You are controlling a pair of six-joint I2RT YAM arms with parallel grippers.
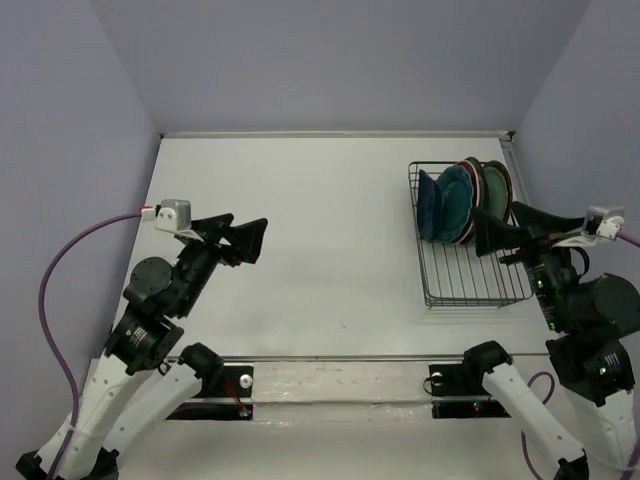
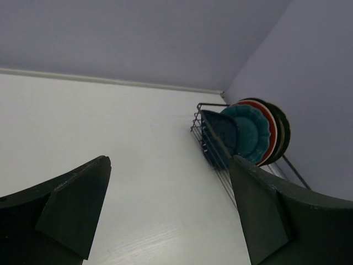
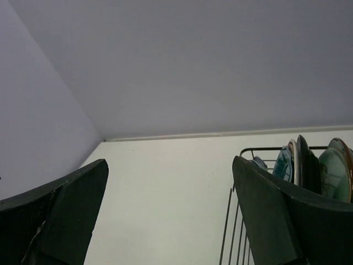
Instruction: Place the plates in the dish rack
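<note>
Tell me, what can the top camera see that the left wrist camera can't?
Only the top camera shows the right gripper by the dish rack, and the rack's empty near part. Only the left wrist camera shows the left gripper up close, its fingers wide apart and holding nothing. Both show the plates standing at the rack's far end.

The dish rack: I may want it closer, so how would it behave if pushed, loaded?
Thin open wire on a smooth white table, the dish rack would probably slide easily. The plates all stand at its far end, so a push at the bare near end may swing it. On edge, they could rattle or lean.
</note>
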